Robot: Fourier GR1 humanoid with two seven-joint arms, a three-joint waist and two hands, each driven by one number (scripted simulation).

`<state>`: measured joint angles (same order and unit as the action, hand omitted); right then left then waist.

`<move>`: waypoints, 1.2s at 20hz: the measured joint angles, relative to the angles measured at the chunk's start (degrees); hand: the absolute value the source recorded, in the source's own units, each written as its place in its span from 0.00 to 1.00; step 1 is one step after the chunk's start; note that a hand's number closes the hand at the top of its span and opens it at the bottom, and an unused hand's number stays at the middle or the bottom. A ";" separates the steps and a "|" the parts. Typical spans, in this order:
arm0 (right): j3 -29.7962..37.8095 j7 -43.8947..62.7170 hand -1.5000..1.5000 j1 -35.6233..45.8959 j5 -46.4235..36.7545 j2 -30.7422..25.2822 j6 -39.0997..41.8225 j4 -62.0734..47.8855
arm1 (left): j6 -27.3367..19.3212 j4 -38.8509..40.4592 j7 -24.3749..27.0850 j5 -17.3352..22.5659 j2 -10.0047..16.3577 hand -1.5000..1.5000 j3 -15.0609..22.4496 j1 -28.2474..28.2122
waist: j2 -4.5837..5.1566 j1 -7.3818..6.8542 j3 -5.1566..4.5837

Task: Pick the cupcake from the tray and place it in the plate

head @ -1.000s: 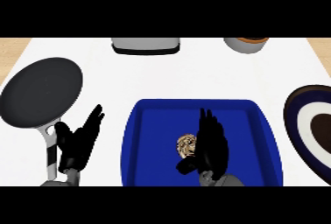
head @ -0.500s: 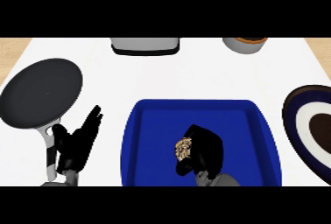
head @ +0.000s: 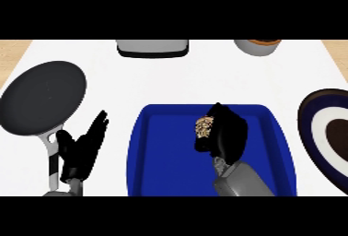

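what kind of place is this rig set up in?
Likely a kitchen counter: a black round frying pan lies on the white countertop, left of a blue rectangular tray and a round dark blue and white plate.

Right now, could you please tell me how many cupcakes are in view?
1. The cupcake shows against the blue tray, near its middle, with the right hand curled round it. That hand could hide another one behind it.
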<state>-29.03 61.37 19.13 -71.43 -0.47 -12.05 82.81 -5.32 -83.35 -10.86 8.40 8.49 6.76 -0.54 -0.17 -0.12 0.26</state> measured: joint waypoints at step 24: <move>38.37 6.64 1.00 13.08 -43.56 0.01 -19.23 1.04 | 0.91 -0.67 0.05 0.31 0.22 0.50 -0.40 -0.17 | 0.46 -0.61 0.11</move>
<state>9.34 68.01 32.21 -114.99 -0.46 -31.28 83.85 -4.41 -84.02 -10.82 8.71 8.71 6.36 -0.71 0.29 -0.72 0.37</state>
